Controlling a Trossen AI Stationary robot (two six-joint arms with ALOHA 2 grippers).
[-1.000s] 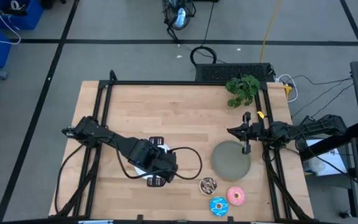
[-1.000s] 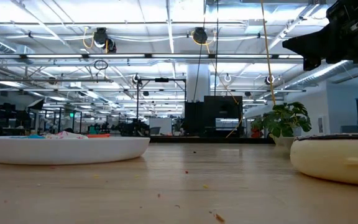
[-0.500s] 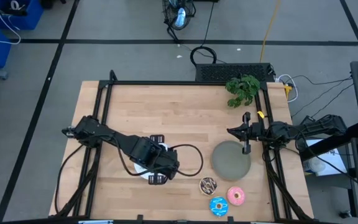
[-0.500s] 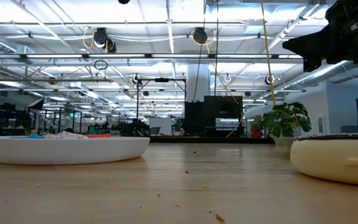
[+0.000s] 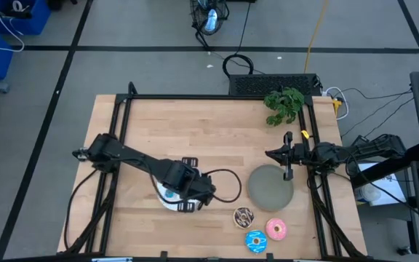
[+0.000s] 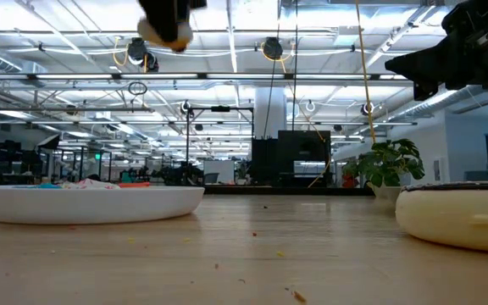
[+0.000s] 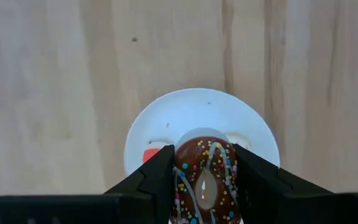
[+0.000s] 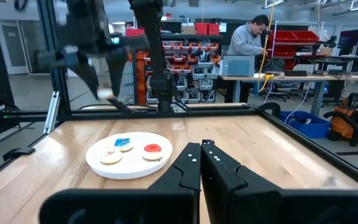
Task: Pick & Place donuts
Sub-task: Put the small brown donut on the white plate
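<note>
Left jaws (image 7: 204, 186) pinch chocolate donut (image 7: 205, 182) above white plate (image 7: 166, 121); right jaws (image 8: 201, 163) pressed together — idle.

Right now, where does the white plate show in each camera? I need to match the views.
High view: white plate partly under the left gripper.
Low view: at left, edge-on.
Left wrist view: centre, beyond the held chocolate donut.
Right wrist view: left of centre.
Shared landmark: the plate's red donut.

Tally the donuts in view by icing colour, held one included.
Chocolate-sprinkled: 2, the chocolate table donut and the chocolate held donut in the left gripper
Blue: 2, the blue table donut and the blue plate donut
Pink: 1, the pink donut
Red: 1, the red donut
White: 1, the white donut
Total: 7
</note>
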